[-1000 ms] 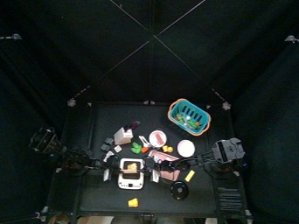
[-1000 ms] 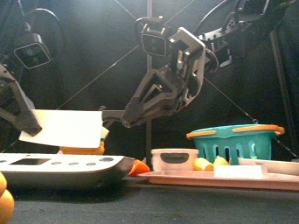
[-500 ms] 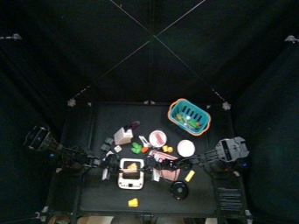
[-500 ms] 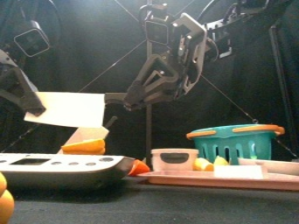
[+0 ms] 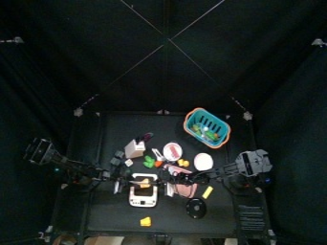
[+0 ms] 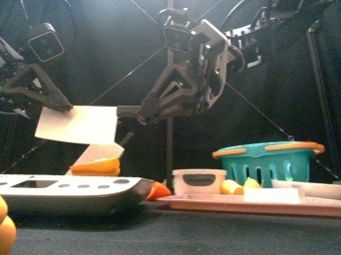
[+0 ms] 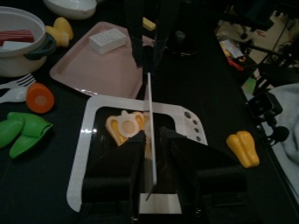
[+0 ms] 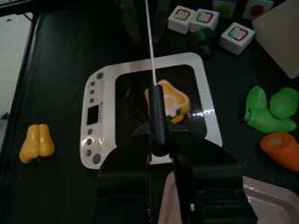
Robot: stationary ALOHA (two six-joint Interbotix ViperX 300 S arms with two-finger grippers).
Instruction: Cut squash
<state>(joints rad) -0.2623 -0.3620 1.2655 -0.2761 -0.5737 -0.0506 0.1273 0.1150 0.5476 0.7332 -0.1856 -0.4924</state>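
The squash (image 7: 122,127) is a small orange-yellow lump lying on a white toy cooktop (image 7: 93,166). It also shows in the right wrist view (image 8: 172,98), the front view (image 6: 96,166) and the top view (image 5: 144,183). My left gripper (image 7: 149,140) is open near a white knife blade (image 6: 78,125), held tilted above the squash. My right gripper (image 8: 158,144) is shut on a thin black-handled tool (image 8: 153,101), which hangs just over the squash.
A teal basket (image 5: 208,125) stands at the back right. A pink tray (image 7: 105,74) lies beside the cooktop. A second yellow lump (image 8: 38,143) lies off the cooktop near the front edge. Green pieces (image 8: 271,107) and picture cubes (image 8: 198,16) lie around it.
The white blade has been lifted off the squash and tilted. The squash now shows under it. The right gripper has risen slightly.
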